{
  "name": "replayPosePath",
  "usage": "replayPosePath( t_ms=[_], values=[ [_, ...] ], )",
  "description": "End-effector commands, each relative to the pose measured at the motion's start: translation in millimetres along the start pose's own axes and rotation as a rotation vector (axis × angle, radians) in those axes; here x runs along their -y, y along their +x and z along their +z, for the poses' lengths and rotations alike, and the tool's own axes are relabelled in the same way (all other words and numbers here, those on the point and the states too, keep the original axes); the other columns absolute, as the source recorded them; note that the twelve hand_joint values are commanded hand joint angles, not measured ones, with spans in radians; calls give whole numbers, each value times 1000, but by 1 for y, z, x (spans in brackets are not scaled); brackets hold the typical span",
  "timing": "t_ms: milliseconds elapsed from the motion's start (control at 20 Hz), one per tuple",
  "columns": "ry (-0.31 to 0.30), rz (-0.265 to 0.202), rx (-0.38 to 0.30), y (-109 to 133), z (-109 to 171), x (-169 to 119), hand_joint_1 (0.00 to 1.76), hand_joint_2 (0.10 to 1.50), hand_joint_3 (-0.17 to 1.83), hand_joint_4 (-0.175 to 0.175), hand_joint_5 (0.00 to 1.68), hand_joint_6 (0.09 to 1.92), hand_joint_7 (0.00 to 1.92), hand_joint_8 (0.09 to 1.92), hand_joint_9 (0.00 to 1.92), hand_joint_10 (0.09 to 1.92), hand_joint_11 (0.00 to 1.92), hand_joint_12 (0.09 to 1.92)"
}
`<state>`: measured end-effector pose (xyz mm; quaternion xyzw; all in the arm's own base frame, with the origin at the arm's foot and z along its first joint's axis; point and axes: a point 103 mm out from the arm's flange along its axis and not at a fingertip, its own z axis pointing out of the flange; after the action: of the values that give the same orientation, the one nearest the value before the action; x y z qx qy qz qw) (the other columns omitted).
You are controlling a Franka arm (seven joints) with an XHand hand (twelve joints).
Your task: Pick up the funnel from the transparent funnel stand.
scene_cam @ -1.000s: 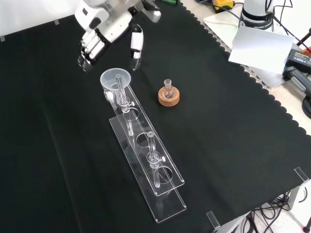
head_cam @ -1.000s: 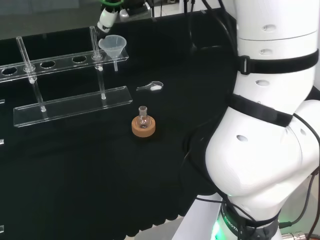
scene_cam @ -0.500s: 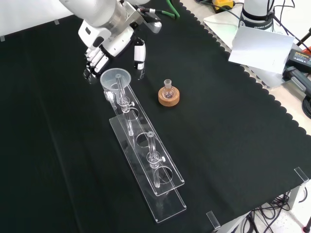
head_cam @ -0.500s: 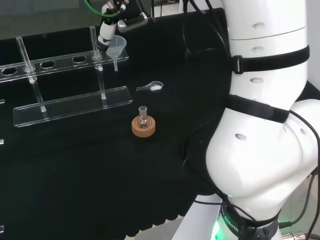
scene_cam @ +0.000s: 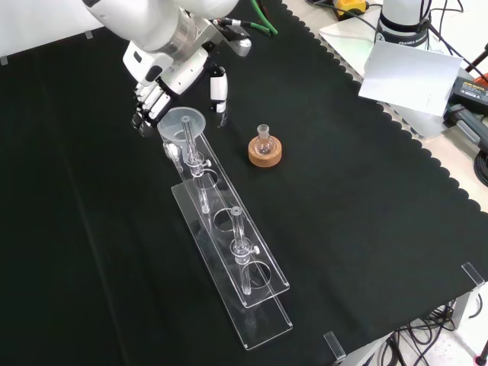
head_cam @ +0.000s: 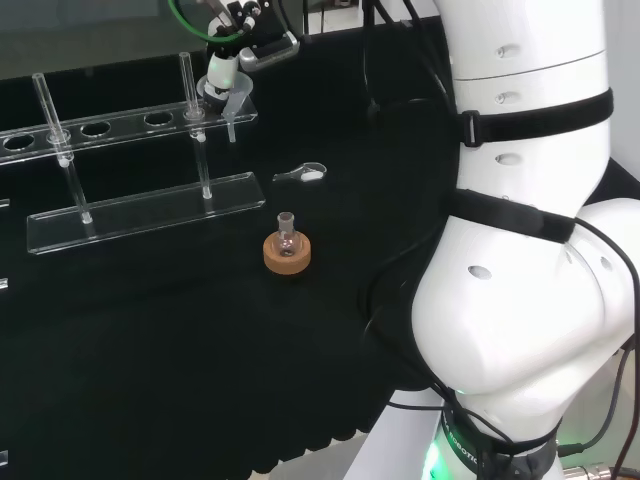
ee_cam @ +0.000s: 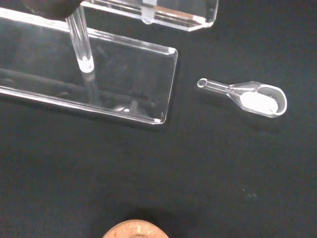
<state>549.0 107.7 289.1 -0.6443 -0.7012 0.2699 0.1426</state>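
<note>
The clear funnel [scene_cam: 181,122] sits in the end hole of the transparent stand [scene_cam: 229,252], its stem hanging down through the top bar. In the front view the hand [scene_cam: 166,67] hovers just beyond the funnel's rim. Its fingers [scene_cam: 148,103] are relaxed at the funnel's left and its thumb [scene_cam: 219,85] points down at the funnel's right, neither closed on it. In the head view the hand [head_cam: 220,72] covers part of the funnel [head_cam: 238,96] at the right end of the stand [head_cam: 140,212]. The wrist view looks down on the stand's base plate [ee_cam: 124,74].
A small round flask on a cork ring [scene_cam: 264,149] stands to the right of the stand in the front view, also seen in the head view [head_cam: 287,249]. A clear scoop with white powder [ee_cam: 255,98] lies on the cloth beside the stand's end [head_cam: 303,175].
The hand has come down and closer to the funnel, so that fingers and thumb now flank its rim. The funnel, the stand and the flask have not moved.
</note>
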Motion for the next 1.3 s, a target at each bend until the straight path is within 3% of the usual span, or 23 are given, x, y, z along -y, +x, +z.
replayPosePath(
  t_ms=[50, 650, 1100, 1300],
  values=[
    [4, 3, 18, 0, 4, -4, 730, 841, -175, -53, 0, 87, 0, 87, 0, 698, 78, 1516],
    [-24, 0, 18, -2, 11, -11, 768, 834, -175, -54, 0, 87, 36, 87, 12, 881, 158, 1492],
    [-19, 9, 28, -1, 12, -14, 759, 852, -175, -48, 16, 87, 106, 116, 190, 843, 215, 1467],
    [-27, 21, 37, 0, 14, -16, 748, 881, -175, -41, 72, 87, 35, 454, 288, 778, 237, 1452]
  ],
)
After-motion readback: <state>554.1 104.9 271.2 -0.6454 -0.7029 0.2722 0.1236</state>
